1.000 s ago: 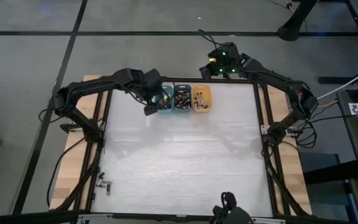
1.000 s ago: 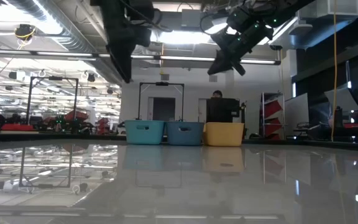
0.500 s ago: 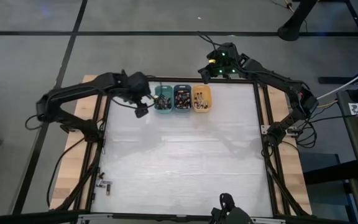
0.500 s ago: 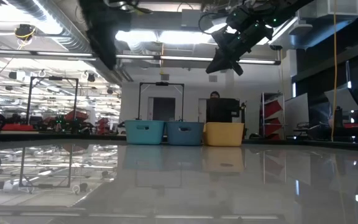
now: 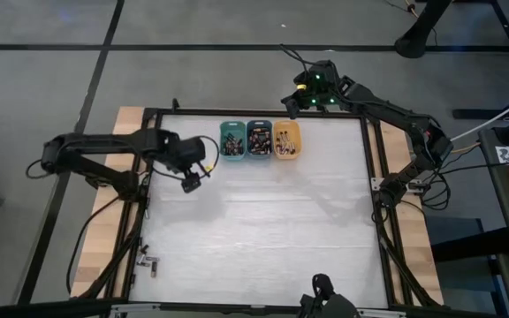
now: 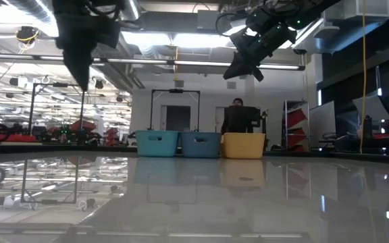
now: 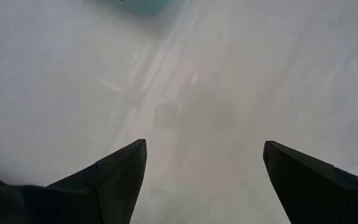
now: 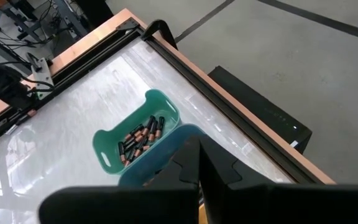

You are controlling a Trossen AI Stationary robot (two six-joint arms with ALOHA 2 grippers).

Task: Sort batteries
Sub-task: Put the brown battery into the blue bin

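Observation:
Three small bins stand in a row at the table's far edge: teal (image 5: 232,140), blue (image 5: 260,139) and orange (image 5: 287,140). Each holds batteries, and those in the teal bin (image 8: 140,137) are dark with coppery bands. My left gripper (image 5: 191,181) hangs open over bare table to the left of and nearer than the teal bin, with nothing between its fingers (image 7: 120,171). My right gripper (image 5: 301,99) hovers shut and high beyond the orange bin, above the table's far edge, pointing slantwise down over the bins (image 8: 194,143).
A black frame (image 5: 371,177) borders the white table top. Small loose parts (image 5: 148,262) lie inside it near the near left corner. Bare table stretches from the bins to the near edge. In the low view a person (image 6: 238,115) stands behind the bins.
My left gripper has drawn away from above the teal bin toward the table's left and near edges, sinking a little and rolling about its own axis. It has stayed open.

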